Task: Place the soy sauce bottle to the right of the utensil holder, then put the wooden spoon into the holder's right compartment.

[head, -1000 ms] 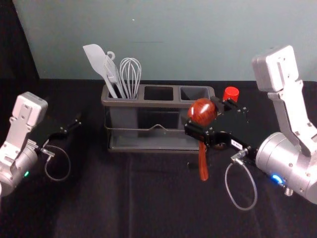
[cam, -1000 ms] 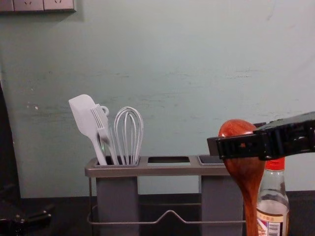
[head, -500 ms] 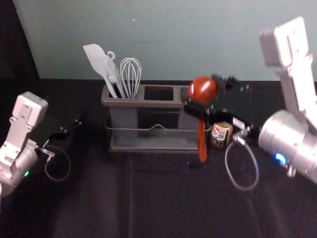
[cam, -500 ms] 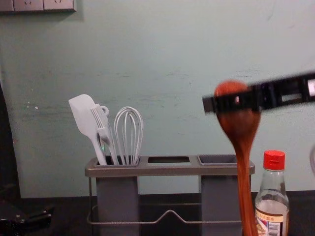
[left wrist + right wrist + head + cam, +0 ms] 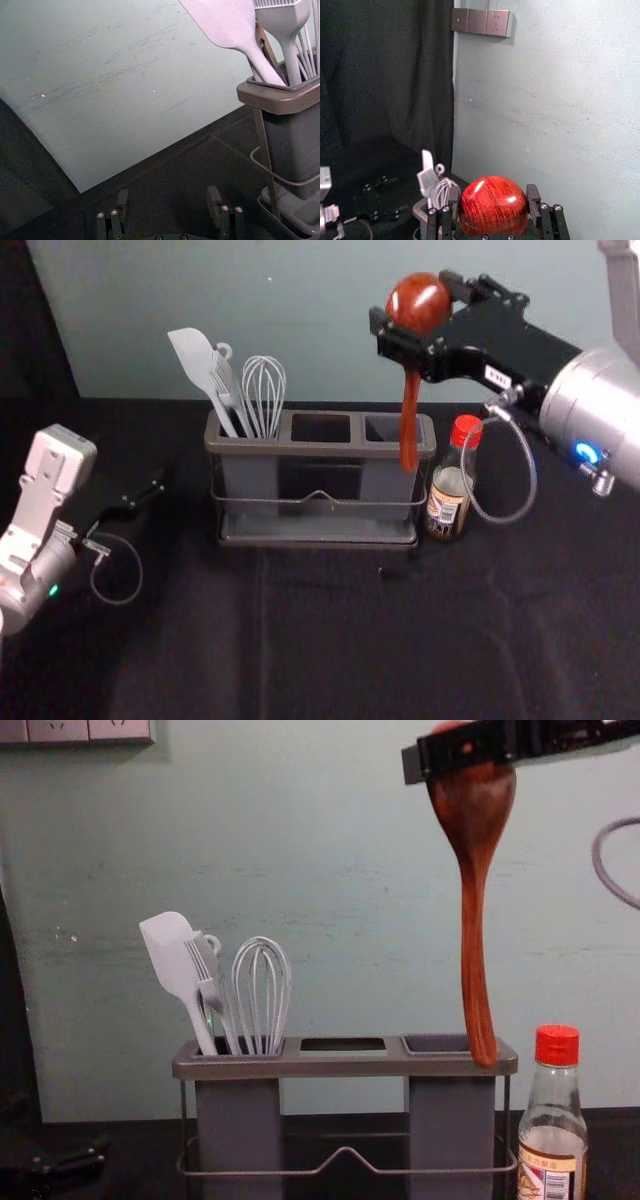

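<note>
Head view has the dark worktop (image 5: 330, 640) carrying the utensil holder (image 5: 320, 450), whose left compartment is taken by a spatula (image 5: 190, 358), a brush (image 5: 212, 992) and a whisk (image 5: 264, 390). Upright just beside the holder's right end stands the soy sauce bottle (image 5: 450, 490), so the first part looks done. The wooden spoon (image 5: 470, 830) hangs bowl up, handle down, its bowl pinched in the right pincer (image 5: 414, 302), above the holder's right side. The left pincer (image 5: 168, 195), off to the holder's left, is idle with its fingers spread.

Now the fine part: the right compartment's mouth (image 5: 435, 1044) is narrow, and in the chest view the handle's tip (image 5: 484, 1058) overlaps the front rim near its right corner. Whether it is over the opening or in front of it cannot be told. Lowered off line, the tip could catch on the rim, twisting the rounded bowl in the grip or shoving the holder. Too far right, the handle might slide down outside and knock the bottle; a release too soon could let the top-heavy spoon topple.
</note>
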Robot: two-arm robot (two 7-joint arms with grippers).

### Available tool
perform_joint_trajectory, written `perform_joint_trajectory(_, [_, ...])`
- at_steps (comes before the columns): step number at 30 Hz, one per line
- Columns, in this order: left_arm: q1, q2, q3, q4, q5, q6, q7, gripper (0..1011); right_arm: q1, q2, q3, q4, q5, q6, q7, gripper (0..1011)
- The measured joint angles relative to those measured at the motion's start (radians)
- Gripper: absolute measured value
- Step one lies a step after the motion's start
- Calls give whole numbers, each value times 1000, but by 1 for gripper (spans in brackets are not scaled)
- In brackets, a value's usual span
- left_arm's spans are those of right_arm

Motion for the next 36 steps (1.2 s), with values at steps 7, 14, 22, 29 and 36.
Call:
perform_joint_trajectory(7, [0,0,0,0,0,0,0,1000,58,-10,1,62,23,-15,-10,829])
perform_joint_trajectory(14, [0,0,0,0,0,0,0,1000,99,-16,-3,120,46,-46,-16,830])
perform_joint_trajectory(22, [0,0,0,0,0,0,0,1000,115,-18,-5,165,61,-76,-31,830])
perform_joint_trajectory(29, [0,0,0,0,0,0,0,1000,123,5,-20,206,62,-134,-41,830])
perform_joint_trajectory(36, [0,0,0,0,0,0,0,1000,108,11,-25,232,74,-162,-59,830])
